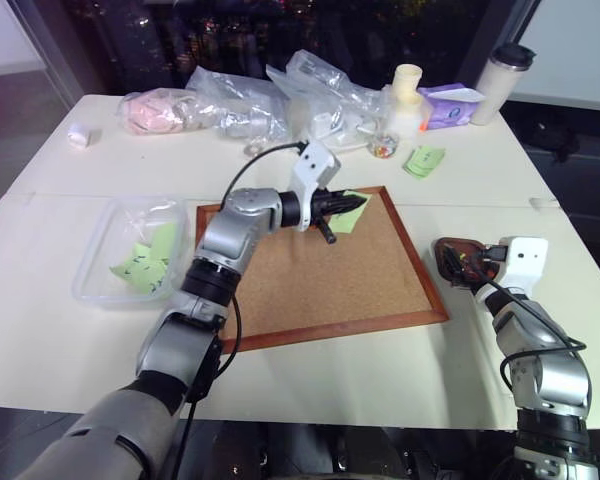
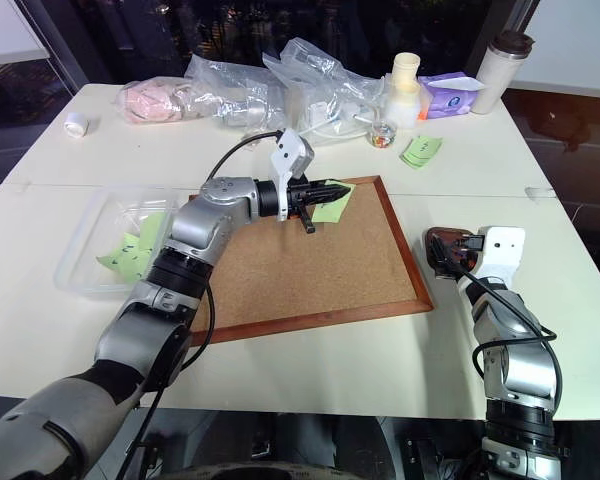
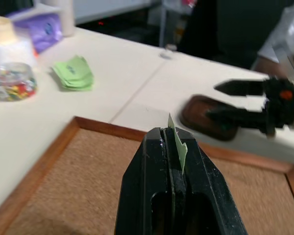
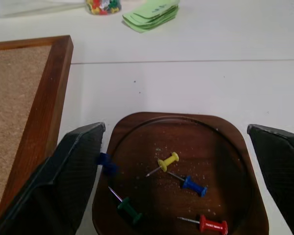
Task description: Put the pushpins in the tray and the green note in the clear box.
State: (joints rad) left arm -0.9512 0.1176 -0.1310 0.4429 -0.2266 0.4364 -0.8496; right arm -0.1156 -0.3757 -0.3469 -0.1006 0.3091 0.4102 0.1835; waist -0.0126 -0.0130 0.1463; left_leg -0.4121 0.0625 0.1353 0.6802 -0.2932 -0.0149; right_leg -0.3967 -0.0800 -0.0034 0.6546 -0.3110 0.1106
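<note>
No word or number here can be read. The notes in the clear box (image 1: 130, 262) carry dark scribble, and so does the stack of green slips (image 4: 152, 13), but none of it makes out as letters.

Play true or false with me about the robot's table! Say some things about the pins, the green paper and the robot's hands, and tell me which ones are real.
1. The left gripper is shut on a green note. True.
2. The tray has no pins in it. False: yellow, blue, green and red pushpins lie inside.
3. The right gripper is open, with a finger on each side of the tray. True.
4. The clear box holds nothing. False: green slips are already in it.
5. The note is held over the cork board. True.
6. The jar of colourful bits sits on the cork board. False: it stands on the table beyond the board.
</note>
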